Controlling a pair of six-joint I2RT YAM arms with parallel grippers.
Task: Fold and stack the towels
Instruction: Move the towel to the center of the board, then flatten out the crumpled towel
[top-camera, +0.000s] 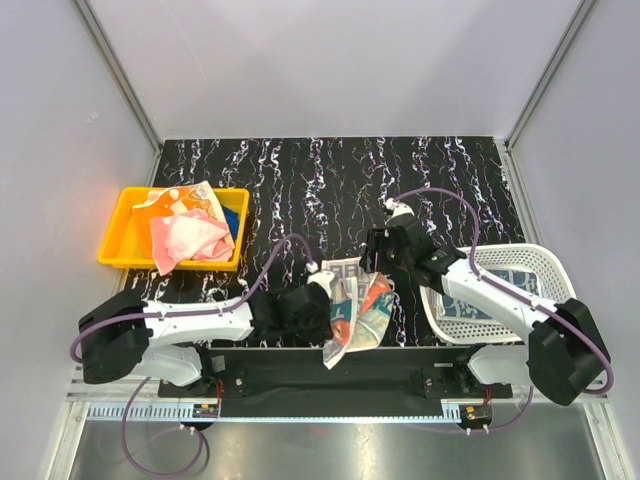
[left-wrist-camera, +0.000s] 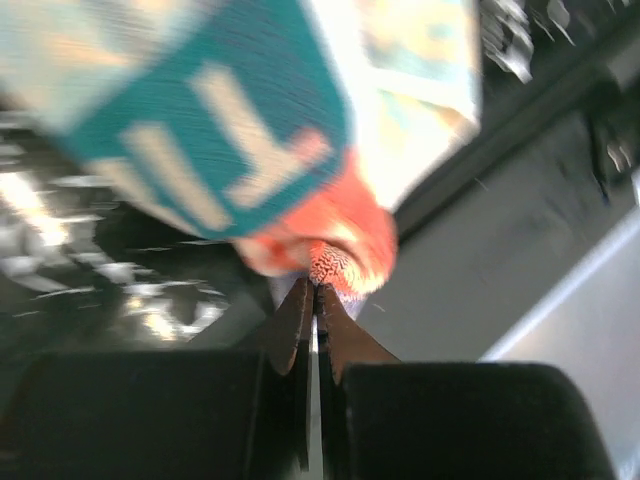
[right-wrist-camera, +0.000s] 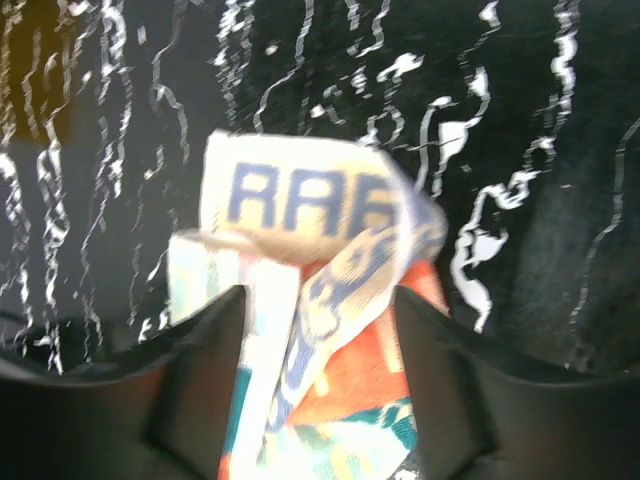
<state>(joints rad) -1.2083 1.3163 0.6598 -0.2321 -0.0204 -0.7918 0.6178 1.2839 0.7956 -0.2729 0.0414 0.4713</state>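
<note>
A cartoon-printed orange, teal and white towel (top-camera: 355, 312) lies crumpled at the table's near edge, between the two arms. My left gripper (top-camera: 322, 290) is shut on its left edge; in the left wrist view the jaws (left-wrist-camera: 316, 286) pinch an orange fold of the towel (left-wrist-camera: 230, 130). My right gripper (top-camera: 378, 264) stands at the towel's upper right corner. In the right wrist view it (right-wrist-camera: 320, 300) is open, with its fingers (right-wrist-camera: 200, 350) either side of a raised fold of the towel (right-wrist-camera: 300, 200). More towels, pink (top-camera: 190, 238), orange-printed (top-camera: 185, 200) and blue (top-camera: 236, 215), fill the yellow tray.
The yellow tray (top-camera: 115, 245) sits at the left of the black marbled table (top-camera: 330, 180). A white mesh basket (top-camera: 545, 262) at the right holds a blue-printed cloth (top-camera: 505, 282). Grey walls close in the sides and back.
</note>
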